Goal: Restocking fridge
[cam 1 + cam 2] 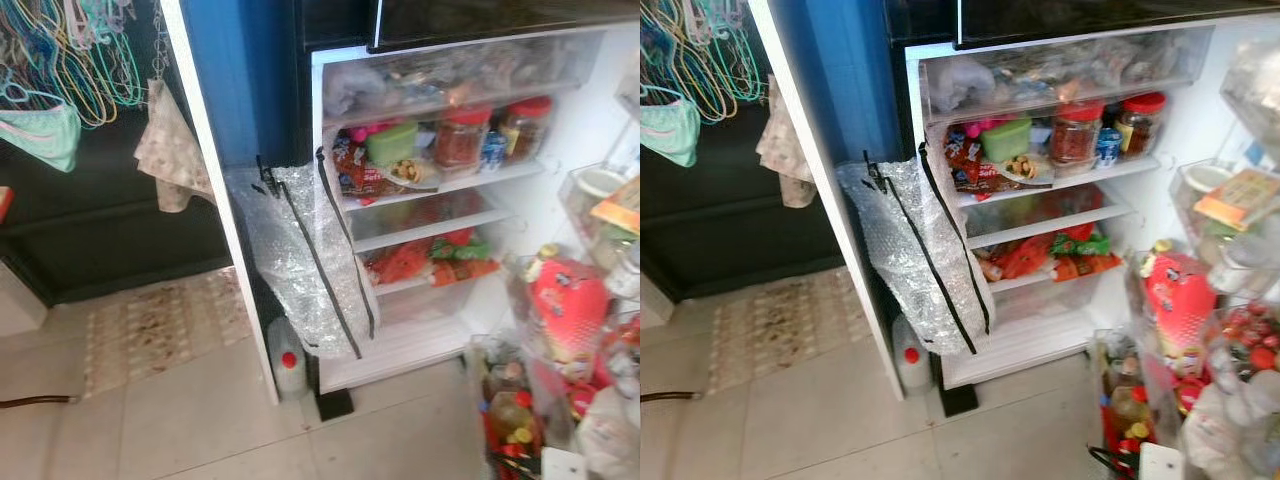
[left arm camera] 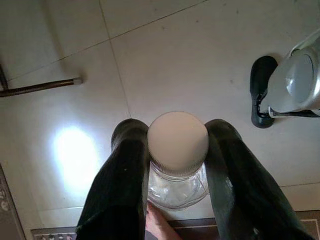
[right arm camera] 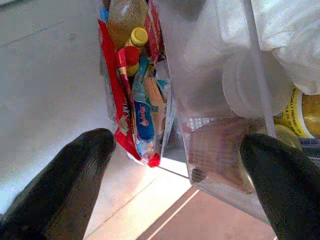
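Note:
An open fridge [image 1: 560, 200] stands before me, its shelves packed with jars, a green box and red packets. In the left wrist view my left gripper [image 2: 175, 150] is shut on a clear bottle with a white cap [image 2: 178, 142], held above the tiled floor; a person's bare foot is on the floor beyond the bottle. In the right wrist view my right gripper [image 3: 185, 175] is open, its fingers [image 3: 75, 175] spread beside the clear door bins [image 3: 220, 110] that hold bottles and sachets.
The fridge door [image 1: 560, 330] at right carries full bins of bottles and a red pack. A silver bubble-wrap bag [image 1: 300, 250] hangs at the fridge's left edge, over a bottle with a red cap [image 1: 288, 365]. A mat [image 1: 160, 325], hangers and cloths lie left.

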`<state>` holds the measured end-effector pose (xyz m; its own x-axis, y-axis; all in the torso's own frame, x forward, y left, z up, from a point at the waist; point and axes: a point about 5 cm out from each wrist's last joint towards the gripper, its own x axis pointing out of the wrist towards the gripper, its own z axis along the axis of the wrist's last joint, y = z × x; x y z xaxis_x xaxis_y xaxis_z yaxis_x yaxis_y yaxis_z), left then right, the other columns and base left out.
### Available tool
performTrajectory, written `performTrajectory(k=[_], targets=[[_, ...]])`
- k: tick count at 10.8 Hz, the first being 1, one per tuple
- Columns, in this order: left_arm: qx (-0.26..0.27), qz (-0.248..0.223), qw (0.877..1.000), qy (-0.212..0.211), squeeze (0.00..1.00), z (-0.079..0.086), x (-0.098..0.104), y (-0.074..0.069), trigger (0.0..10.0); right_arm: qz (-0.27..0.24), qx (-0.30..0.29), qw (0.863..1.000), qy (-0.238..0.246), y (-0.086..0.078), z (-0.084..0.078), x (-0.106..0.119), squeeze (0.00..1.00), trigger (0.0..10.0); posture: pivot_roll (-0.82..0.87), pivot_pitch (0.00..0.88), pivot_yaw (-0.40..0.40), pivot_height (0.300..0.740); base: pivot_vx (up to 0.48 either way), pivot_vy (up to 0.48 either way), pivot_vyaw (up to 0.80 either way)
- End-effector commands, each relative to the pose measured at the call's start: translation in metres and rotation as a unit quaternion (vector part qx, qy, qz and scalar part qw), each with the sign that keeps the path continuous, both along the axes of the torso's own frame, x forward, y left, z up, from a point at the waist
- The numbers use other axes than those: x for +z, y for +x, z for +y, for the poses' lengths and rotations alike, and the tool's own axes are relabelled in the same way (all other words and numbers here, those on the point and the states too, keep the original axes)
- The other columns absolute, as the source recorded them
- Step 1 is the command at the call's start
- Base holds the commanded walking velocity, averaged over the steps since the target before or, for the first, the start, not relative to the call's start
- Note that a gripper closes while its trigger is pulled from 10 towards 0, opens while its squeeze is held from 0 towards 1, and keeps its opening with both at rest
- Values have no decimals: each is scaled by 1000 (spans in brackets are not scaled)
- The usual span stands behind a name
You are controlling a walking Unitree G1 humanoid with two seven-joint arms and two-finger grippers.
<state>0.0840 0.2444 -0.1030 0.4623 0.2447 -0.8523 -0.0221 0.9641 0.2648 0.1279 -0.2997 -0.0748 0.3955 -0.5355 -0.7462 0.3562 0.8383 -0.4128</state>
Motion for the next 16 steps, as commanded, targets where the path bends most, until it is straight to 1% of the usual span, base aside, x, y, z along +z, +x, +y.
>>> performTrajectory(k=[1, 3, 4, 5, 6, 8, 10, 11, 12, 13, 14, 15, 16], targets=[[-5, 13, 1000, 6, 0, 5, 0, -3, 10000, -4, -4, 999, -32, -5, -22, 9, 0, 10000, 83, 0, 49, 740, 0, 0, 0], [-10, 14, 1000, 6, 0, 5, 0, -2, 10000, 18, -3, 998, -55, -22, -45, 16, 0, 10000, 77, 0, 55, 740, 0, 0, 0], [-11, 14, 1000, 6, 0, 5, 0, -2, 10000, 26, -8, 998, -57, -28, -50, 17, 0, 10000, 76, 0, 55, 740, 0, 0, 0], [-13, 14, 1000, 6, 0, 5, 0, -1, 10000, 32, -6, 999, -39, -30, -44, 13, 0, 10000, 77, 0, 52, 740, 0, 0, 0], [-13, 12, 1000, 4, 0, 4, 0, -1, 10000, 26, 1, 999, -22, -23, -32, 8, 0, 10000, 80, 0, 52, 740, 0, 0, 0], [-13, 13, 1000, 3, 0, 3, 0, -1, 10000, 23, 13, 1000, -2, -14, -18, 3, 0, 10000, 86, 0, 47, 740, 0, 0, 0], [-9, 11, 1000, 4, 0, 3, 0, -1, 10000, 20, 23, 999, 13, -6, -9, 1, 0, 10000, 91, 0, 39, 740, 0, 0, 0], [-8, 11, 1000, 3, 0, 3, 0, -1, 10000, 15, 41, 998, 52, -2, 3, -3, 0, 10000, 92, 0, 35, 740, 0, 0, 0], [-6, 11, 1000, 2, 0, 2, 0, -1, 10000, 2, 66, 992, 107, 5, 27, -10, 0, 10000, 91, 0, 32, 740, 0, 0, 0], [-6, 12, 1000, 2, 0, 2, 0, -1, 10000, -2, 68, 989, 134, 6, 37, -13, 0, 10000, 90, 0, 30, 740, 0, 0, 0], [0, 9, 1000, -2, 0, 2, 0, -2, 10000, -13, 73, 981, 178, 13, 63, -18, 0, 10000, 96, 0, 26, 740, 0, 0, 0], [1, 7, 1000, -5, 0, 2, 0, -2, 10000, -11, 73, 977, 198, 15, 76, -21, 0, 10000, 95, 0, 26, 740, 0, 0, 0], [0, 5, 1000, -7, 0, 1, 0, -1, 10000, -11, 66, 975, 211, 16, 86, -23, 0, 10000, 100, 0, 25, 740, 0, 0, 0]])
